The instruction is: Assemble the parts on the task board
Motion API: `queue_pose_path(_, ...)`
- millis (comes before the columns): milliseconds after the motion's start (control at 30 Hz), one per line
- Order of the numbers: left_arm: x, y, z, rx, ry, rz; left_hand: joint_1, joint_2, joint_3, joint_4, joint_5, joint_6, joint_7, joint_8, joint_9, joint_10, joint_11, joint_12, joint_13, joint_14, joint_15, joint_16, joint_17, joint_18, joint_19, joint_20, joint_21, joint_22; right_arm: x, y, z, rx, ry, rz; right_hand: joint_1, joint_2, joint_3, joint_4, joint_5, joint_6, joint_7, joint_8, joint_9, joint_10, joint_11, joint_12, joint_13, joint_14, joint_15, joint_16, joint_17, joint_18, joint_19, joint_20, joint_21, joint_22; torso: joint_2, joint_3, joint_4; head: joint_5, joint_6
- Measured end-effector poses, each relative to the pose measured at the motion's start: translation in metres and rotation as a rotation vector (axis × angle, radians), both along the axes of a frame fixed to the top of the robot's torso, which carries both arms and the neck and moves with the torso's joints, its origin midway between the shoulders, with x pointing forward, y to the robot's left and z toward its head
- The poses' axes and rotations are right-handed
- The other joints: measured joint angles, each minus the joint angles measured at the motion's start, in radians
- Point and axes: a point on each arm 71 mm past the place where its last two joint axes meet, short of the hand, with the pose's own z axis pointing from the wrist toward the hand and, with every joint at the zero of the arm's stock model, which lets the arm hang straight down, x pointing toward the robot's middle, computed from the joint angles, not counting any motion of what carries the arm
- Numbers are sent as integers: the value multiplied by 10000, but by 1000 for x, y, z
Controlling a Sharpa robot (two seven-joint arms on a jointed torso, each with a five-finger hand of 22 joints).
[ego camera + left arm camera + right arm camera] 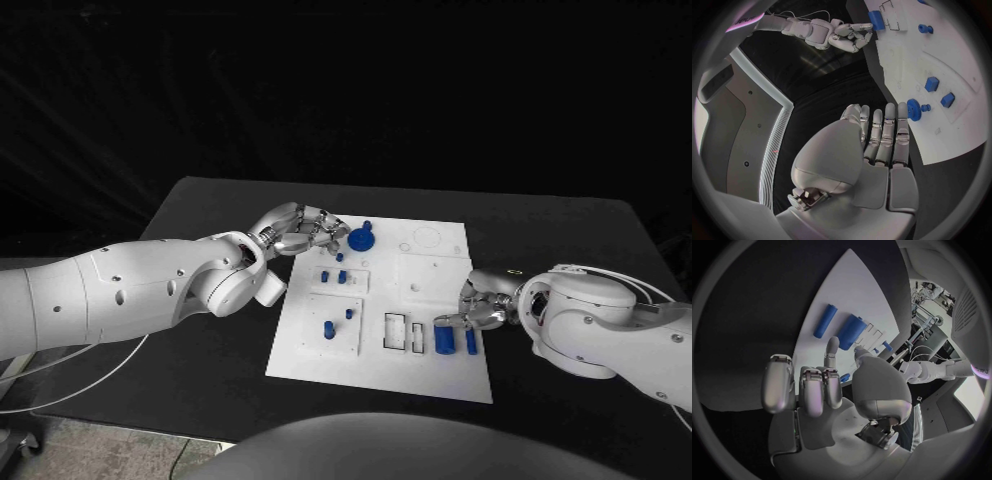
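Currently left robot hand [299,232] is near the blue gear [361,240] at the task board [433,375] far edge, fingers extended, holding nothing; right robot hand [480,305] by its near-right cylinders [446,339], grip unclear.

Left hand [300,231]: fingertips overlap the blue gear [361,240]; contact cannot be told. Right hand [480,303]: fingers curled at the task board [440,375] edge, part hidden behind the wrist; whether anything is pinched cannot be told. Small blue pegs [342,277]: some round, some square.
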Motion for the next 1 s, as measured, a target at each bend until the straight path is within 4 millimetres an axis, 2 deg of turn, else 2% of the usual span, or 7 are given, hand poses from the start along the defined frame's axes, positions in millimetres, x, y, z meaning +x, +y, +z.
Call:
queue_pose_path(167, 0, 0, 0, 7, 42, -16, 0, 0, 0, 0, 0, 0, 0, 0, 0, 0, 0, 0, -11, 0, 0, 0, -10, -1, 0, 0, 0, 0, -1, 2, -2, -141, 16, 61, -38, 38, 11, 11, -89, 48, -15, -46, -11, 0, 0, 0, 0, 0, 0, 0, -1, 1, 0, 0, 89, 0, -4, 1, 2, 0, 0)
queue_pose_path(233, 0, 0, -1, 11, 60, -22, 5, 5, 0, 0, 0, 0, 0, 0, 0, 0, 0, 0, -11, 0, 0, 0, -10, 1, 0, 0, 0, 3, -1, 3, -3, -187, 28, 81, -77, -1, 11, 11, -89, 48, -15, -46, -11, 0, 0, 0, -1, 0, 1, 0, -1, -154, 0, 0, 106, 0, -5, 1, 2, 1, 0)
queue_pose_path(500, 0, -1, -2, 29, 163, -70, 53, 53, 26, -26, 38, 0, 0, 0, 0, 36, 36, 0, -41, 0, 0, 0, -19, 0, 0, 0, 0, 27, -3, 9, -6, -282, 100, 209, -140, 68, 121, -42, -89, 155, -10, -165, -10, 0, 0, 0, -1, 0, 1, 0, -2, -154, -37, -36, 130, 0, -6, 1, 0, 8, 0)
queue_pose_path(533, 0, -1, -2, 32, 183, -80, 53, 53, 44, -8, 39, 0, 0, 0, 0, 36, 36, 0, -48, 0, 0, 0, -19, 1, 0, 0, 0, 28, -3, 10, -6, -290, 109, 223, -60, 149, 137, -58, -78, 199, -24, -217, -4, 0, 1, 0, -2, 0, 1, 0, -2, -154, -37, -36, 130, 0, -6, 1, 0, 8, 0)
queue_pose_path(600, 0, -2, -3, 38, 220, -96, 53, 52, 54, 2, 40, 0, 0, 1, 0, 36, 36, 0, -52, 0, 0, 0, -19, 1, 0, 0, 0, 28, -3, 11, -7, -307, 124, 235, 70, 207, 177, -98, 60, 201, -26, -286, 15, 0, 1, 0, -2, 0, 1, 0, -2, -154, -37, -36, 130, 0, -6, 1, 1, 8, 0)
queue_pose_path(1000, -1, -1, -6, 77, 387, -145, 135, 53, 99, -14, 80, 0, 0, 40, 0, 43, 43, 0, -91, 0, 0, 0, -30, 0, 0, 0, 0, 64, -3, 13, -12, -636, 250, 227, 643, 167, 274, -195, 441, 165, 11, -654, 63, 0, 1, -1, -3, 1, 2, 0, -3, -154, -37, -35, 3, 0, -6, 0, 0, 6, 0)
